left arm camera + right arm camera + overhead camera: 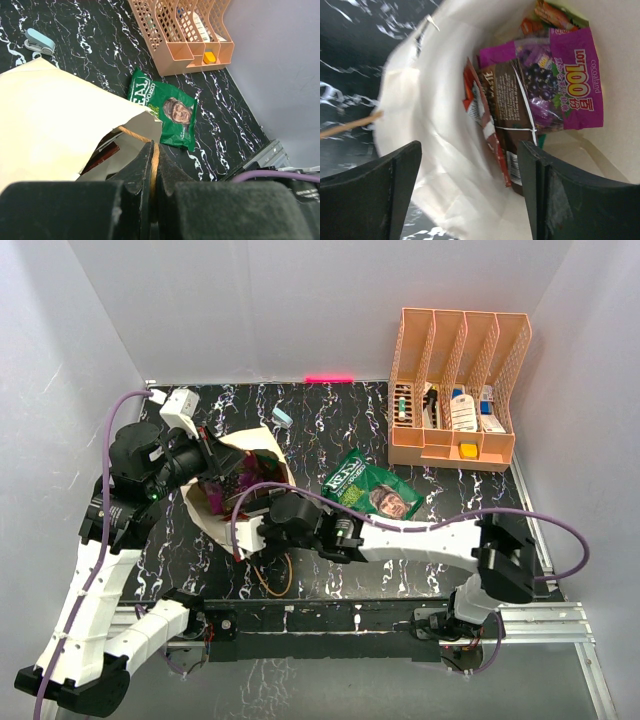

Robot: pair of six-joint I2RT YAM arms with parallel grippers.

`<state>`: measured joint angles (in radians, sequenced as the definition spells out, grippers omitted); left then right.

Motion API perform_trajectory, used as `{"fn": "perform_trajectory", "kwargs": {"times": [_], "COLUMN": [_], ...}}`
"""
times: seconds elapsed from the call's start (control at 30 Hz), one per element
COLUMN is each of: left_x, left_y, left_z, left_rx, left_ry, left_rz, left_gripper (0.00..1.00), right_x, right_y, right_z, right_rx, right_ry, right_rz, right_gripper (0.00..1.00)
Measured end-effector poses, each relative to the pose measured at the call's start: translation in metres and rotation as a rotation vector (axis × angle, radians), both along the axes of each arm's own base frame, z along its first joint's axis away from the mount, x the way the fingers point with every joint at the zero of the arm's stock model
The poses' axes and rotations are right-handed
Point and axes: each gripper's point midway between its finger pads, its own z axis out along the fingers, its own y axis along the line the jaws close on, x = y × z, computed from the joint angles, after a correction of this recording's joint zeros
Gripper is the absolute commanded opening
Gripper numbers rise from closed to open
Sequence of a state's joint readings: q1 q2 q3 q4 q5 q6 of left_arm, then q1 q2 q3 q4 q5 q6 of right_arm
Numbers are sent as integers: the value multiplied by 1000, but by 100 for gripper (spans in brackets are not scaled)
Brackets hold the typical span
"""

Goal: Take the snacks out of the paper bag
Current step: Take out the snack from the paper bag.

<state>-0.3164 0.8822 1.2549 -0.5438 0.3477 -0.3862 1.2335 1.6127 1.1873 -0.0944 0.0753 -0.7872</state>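
Observation:
The tan paper bag [215, 512] stands on the black table, mouth facing up. My left gripper [222, 472] is shut on the bag's brown cord handle [154, 160] at the upper rim. My right gripper [256, 512] is open at the bag's mouth; in the right wrist view its jaws [470, 190] stand wide apart and empty, looking into the bag [435, 130]. Inside lie a purple packet [565, 85], a red-brown packet [507, 100], a red packet edge [479, 112] and an orange-green one [555, 15]. A dark green packet [372, 490] lies on the table outside the bag; it also shows in the left wrist view [167, 110].
An orange divided rack [455, 390] with small bottles and boxes stands at the back right. A tiny light-blue block [281, 417] lies behind the bag. The second cord handle [275, 575] loops onto the table in front of the bag. White walls enclose the table.

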Motion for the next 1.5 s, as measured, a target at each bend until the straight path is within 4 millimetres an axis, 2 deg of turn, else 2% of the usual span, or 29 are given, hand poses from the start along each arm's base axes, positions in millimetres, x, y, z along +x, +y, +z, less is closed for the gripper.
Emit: {"fn": "perform_trajectory", "kwargs": {"times": [0.1, 0.37, 0.43, 0.63, 0.7, 0.77, 0.93, 1.07, 1.23, 1.5], "left_x": [0, -2, -3, -4, -4, -4, -5, -4, 0, 3], "left_y": [0, 1, 1, 2, 2, 2, 2, 5, 11, 22], "left_z": [0, 2, 2, 3, 3, 3, 4, 5, 7, 10], "left_rx": [0, -2, -3, -2, -2, -3, -4, -3, -9, -15], "left_ry": [1, -6, -8, -12, -12, -12, -14, -14, -13, -19], "left_rz": [0, 0, -1, 3, 3, 2, 1, 23, 78, 152], "left_gripper": [0, 0, 0, 0, 0, 0, 0, 0, 0, 0], "right_x": [24, 76, 83, 93, 93, 92, 90, 83, 74, 60], "right_y": [5, 6, 9, 14, 16, 16, 16, 15, 18, 21], "right_z": [-5, 0, -3, -29, -37, -46, -60, -61, -45, 20], "right_rx": [-25, -21, -23, -73, -85, -105, -130, -138, -99, 59], "right_ry": [-47, -98, -97, -55, -47, -33, -6, 33, 49, 26], "right_rz": [-11, -24, -14, 32, 39, 44, 47, 43, 41, 62], "right_gripper": [63, 67, 69, 63, 58, 48, 9, 7, 7, 7]}}
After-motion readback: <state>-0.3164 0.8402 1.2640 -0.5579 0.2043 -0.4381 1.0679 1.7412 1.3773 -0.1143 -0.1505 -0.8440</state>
